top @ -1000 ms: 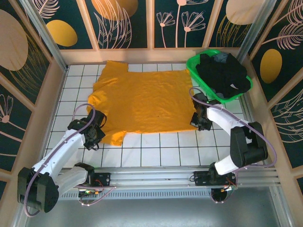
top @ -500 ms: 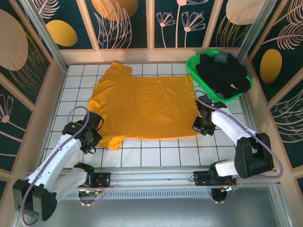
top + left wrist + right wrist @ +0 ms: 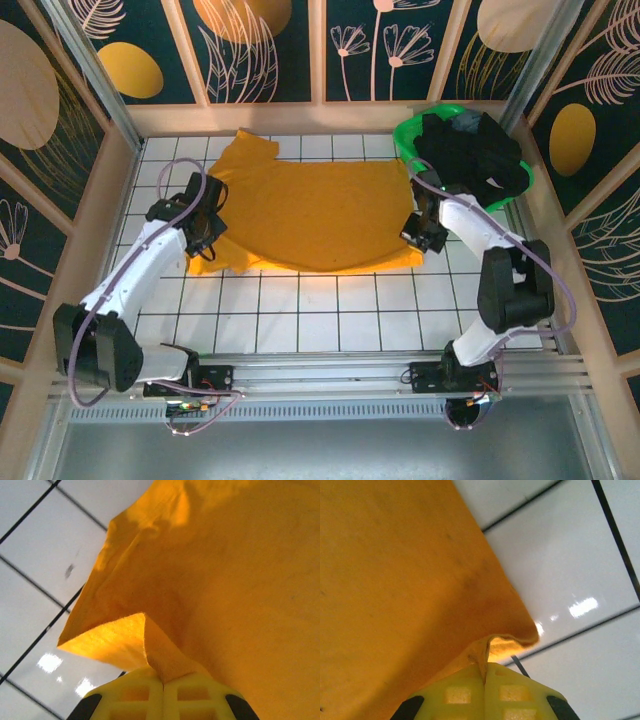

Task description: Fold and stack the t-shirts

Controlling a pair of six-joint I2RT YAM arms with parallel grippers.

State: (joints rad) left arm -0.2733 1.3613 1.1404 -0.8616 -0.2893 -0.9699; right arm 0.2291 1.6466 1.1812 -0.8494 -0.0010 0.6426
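One orange t-shirt (image 3: 310,215) hangs between two pairs of yellow fingers: the left fingers (image 3: 135,695) and the right fingers (image 3: 460,692), two to each pair. One green basket (image 3: 404,138) lies beyond the right fingers, holding a heap of dark t-shirts (image 3: 470,155) whose number cannot be told. One desk (image 3: 330,310) lies under everything.

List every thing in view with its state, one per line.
Orange t-shirt: near edge lifted, rest lying spread out.
Dark t-shirts: heaped in the basket, unfolded.
Green basket: upright, full.
Left gripper: shut on orange t-shirt.
Right gripper: shut on orange t-shirt.
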